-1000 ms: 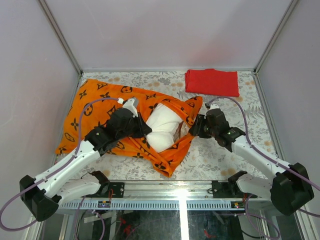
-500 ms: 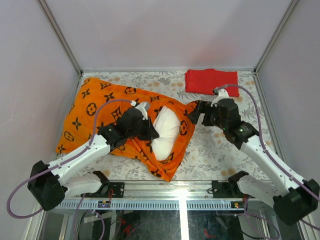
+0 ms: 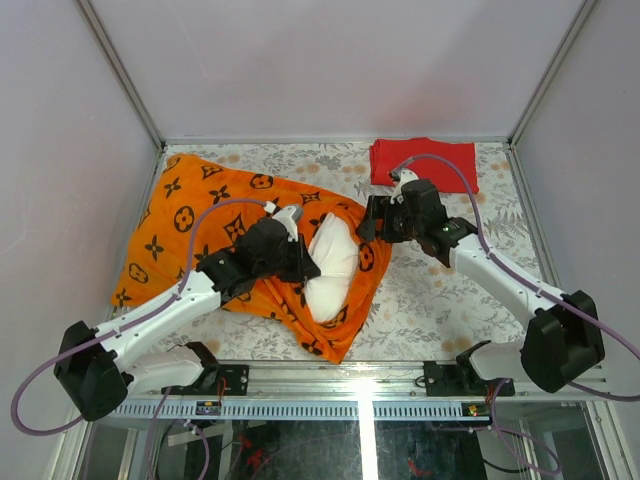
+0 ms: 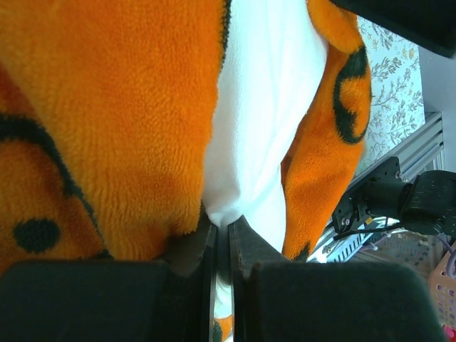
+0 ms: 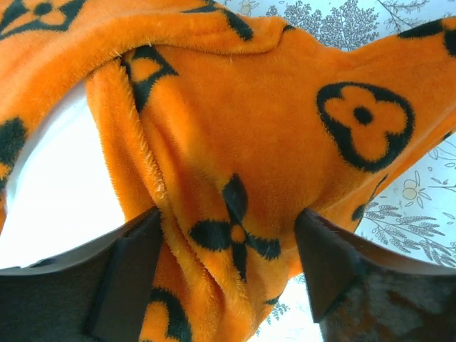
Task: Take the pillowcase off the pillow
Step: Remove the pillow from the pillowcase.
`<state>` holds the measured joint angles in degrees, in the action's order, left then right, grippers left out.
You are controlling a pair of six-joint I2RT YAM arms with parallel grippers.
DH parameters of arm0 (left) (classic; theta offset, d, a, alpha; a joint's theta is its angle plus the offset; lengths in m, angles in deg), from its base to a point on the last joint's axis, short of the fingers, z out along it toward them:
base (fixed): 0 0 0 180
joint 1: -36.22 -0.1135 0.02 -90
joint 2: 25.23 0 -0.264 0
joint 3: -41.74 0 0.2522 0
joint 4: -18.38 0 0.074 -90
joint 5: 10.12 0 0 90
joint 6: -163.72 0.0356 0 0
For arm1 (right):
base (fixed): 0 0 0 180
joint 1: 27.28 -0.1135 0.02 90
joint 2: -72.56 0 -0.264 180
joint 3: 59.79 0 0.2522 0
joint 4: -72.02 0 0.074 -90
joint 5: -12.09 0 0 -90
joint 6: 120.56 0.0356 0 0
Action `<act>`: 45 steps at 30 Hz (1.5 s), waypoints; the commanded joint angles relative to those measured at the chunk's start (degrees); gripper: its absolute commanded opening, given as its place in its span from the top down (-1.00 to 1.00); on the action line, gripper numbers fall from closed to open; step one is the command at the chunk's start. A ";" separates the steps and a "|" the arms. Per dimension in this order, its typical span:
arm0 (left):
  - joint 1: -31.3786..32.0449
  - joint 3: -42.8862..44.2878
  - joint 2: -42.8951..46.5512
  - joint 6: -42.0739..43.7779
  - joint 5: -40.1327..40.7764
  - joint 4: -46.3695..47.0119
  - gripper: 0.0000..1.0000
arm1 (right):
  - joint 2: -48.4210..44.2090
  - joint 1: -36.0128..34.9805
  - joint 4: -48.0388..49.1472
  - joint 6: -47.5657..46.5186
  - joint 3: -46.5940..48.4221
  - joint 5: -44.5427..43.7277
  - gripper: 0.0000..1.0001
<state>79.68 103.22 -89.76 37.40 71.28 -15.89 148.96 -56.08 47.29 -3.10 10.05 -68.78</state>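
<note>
Left gripper [image 4: 222,226]: clenched, apparently on a corner of the white pillow [image 4: 263,107] at its fingertips.
Right gripper [image 5: 228,217]: spread wide, pillowcase [image 5: 235,142] fold bunched between fingers, ungripped.
Advised: close on orange only, pull away from left.

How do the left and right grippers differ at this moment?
The left gripper has its jaws shut, the right gripper wide open. The left pinches the plump white pillow by its edge; the right straddles a fold of the orange monogram-printed pillowcase. Both sit at the pillowcase's open end.
</note>
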 commanded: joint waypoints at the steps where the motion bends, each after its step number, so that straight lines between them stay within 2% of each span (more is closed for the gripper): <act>1: 1.74 -0.80 0.88 1.13 -4.27 -1.78 1.00 | 2.06 -0.53 -0.51 -3.39 1.02 -1.29 -0.24; 4: 1.73 0.69 2.70 2.10 -4.38 -3.33 1.00 | 4.34 1.01 -2.69 -5.21 1.45 -4.28 0.68; 5: 1.72 1.41 3.45 2.46 -3.78 -4.30 1.00 | 5.03 2.06 -3.42 -5.44 1.75 -4.77 0.84; 6: 1.71 1.93 4.24 2.84 -2.97 -5.75 1.00 | 5.47 3.38 -3.98 -5.34 2.05 -5.27 0.91; 11: 1.71 3.38 9.64 3.96 3.49 -11.21 1.00 | 5.38 11.20 -3.67 -2.72 1.38 -6.26 0.88; 16: 1.76 4.71 15.30 4.12 7.63 -13.51 1.00 | 7.42 18.18 -0.54 -0.04 -2.11 -0.32 0.86; 20: 1.72 6.78 18.64 4.45 11.78 -15.26 1.00 | 9.26 20.04 0.66 2.46 -5.03 1.57 0.85; 23: 1.74 7.91 19.53 4.80 11.98 -15.35 1.00 | 9.02 20.10 3.11 4.66 -7.13 4.33 0.83; 28: 2.20 10.45 13.03 5.50 7.63 -14.25 1.00 | 7.44 20.12 6.73 7.11 -9.11 7.65 0.83; 30: 5.53 12.91 8.19 4.36 12.00 -14.48 0.74 | 6.96 20.08 7.86 7.76 -9.65 8.81 0.83; 32: 12.85 16.53 3.23 4.24 20.52 -14.56 -0.19 | 6.88 20.04 8.30 7.95 -9.87 10.22 0.84; 33: 17.33 18.66 0.69 4.42 25.63 -14.51 -0.79 | 6.87 20.06 8.10 7.82 -9.85 10.62 0.84; 34: 20.77 20.92 -1.97 4.91 29.17 -14.25 -0.98 | 6.79 20.01 7.70 7.60 -9.82 10.83 0.85; 36: 24.16 24.78 -7.22 5.84 32.49 -13.22 -0.99 | 6.16 20.06 6.83 7.00 -9.99 10.56 0.85; 41: 24.24 30.40 -14.94 6.35 37.72 -12.30 -0.99 | 2.58 20.01 4.14 5.41 -10.99 8.65 0.84; 45: 21.95 29.90 -15.74 6.34 34.90 -10.39 -0.99 | 0.80 20.01 3.11 4.97 -11.34 8.14 0.83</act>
<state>103.84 132.07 -105.35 42.98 103.33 -29.77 152.46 -36.21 52.78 3.33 -0.86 -60.04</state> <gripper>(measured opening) 0.994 0.086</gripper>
